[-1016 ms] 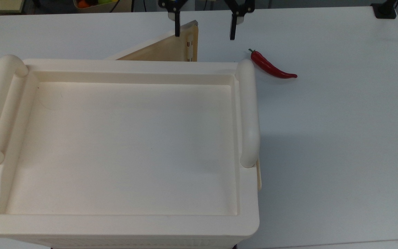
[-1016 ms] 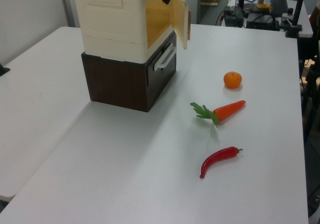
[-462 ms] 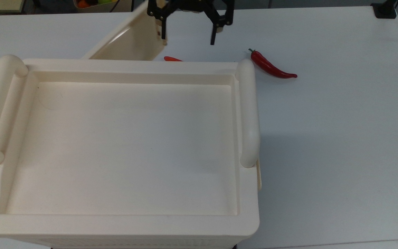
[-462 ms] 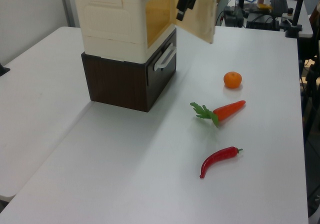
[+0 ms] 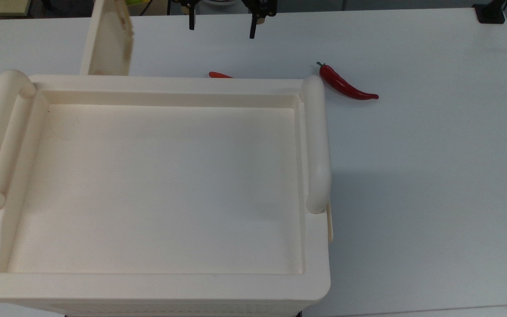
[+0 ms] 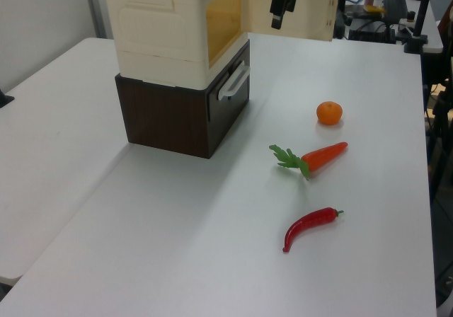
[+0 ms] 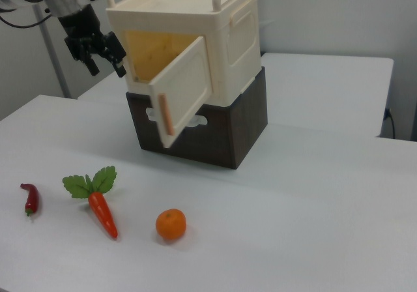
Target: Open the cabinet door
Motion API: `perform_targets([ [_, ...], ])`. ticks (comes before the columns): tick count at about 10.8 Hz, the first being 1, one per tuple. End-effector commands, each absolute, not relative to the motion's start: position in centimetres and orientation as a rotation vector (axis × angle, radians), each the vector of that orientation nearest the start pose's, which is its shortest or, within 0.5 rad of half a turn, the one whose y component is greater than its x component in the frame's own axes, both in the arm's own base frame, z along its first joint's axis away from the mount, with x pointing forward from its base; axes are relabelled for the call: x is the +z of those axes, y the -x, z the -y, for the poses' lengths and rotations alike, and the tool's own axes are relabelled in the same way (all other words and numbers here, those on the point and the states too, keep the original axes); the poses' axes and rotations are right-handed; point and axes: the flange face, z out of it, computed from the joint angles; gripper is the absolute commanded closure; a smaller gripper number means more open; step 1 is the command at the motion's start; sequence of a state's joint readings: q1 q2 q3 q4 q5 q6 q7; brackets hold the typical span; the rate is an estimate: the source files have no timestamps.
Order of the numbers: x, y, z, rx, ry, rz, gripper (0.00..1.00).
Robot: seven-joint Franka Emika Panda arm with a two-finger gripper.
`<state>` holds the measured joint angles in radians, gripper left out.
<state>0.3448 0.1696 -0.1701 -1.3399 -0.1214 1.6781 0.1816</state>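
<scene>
The cabinet [image 7: 195, 51] is seen in the right view as a cream box with two tube handles, stacked on a dark brown drawer unit [image 7: 215, 132] on the white tabletop [image 7: 293, 207]. In the top view the cabinet's recessed tray-like top [image 5: 156, 185] is shown bare, while the drawer unit beneath is hidden.

The cabinet door [image 7: 182, 90] is swung wide open. In the right view its outer face with a tan strip near the free edge is shown. In the left view the tan inner face [image 6: 308, 9] with small slots along one edge is presented. In the top view the door [image 5: 108, 39] stands out from the cabinet's front towards the tabletop's far edge, cut off by the picture's upper border.

The cabinet's interior is seen through the opening as a yellowish cavity; no contents can be made out in it.

The gripper [image 5: 221, 20] hangs apart from the door, its jaws spread wide with nothing between them. In the right view the gripper [image 7: 98, 51] is placed beside the cabinet's open front.

A red chilli [image 6: 309, 225], a carrot [image 6: 315, 158] and an orange [image 6: 329, 112] lie on the tabletop in the left view. In the top view only the tip of the carrot [image 5: 219, 75] peeks past the cabinet's rim.
</scene>
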Motion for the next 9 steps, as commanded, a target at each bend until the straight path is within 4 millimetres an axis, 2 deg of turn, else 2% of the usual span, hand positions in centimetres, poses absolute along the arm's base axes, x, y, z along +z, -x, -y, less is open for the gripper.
perform_targets([
  [1,63.3,-58.7,-7.4,-0.124,3.266,0.019,0.00],
  [2,61.7,-57.9,-6.5,-0.048,3.258,0.068,0.00],
  [5,58.0,-55.7,-4.1,0.085,3.250,0.039,0.00],
  [6,57.5,-55.6,-3.2,0.106,3.250,0.013,0.00],
  [9,58.1,-55.9,-2.0,0.061,3.248,-0.029,0.00],
])
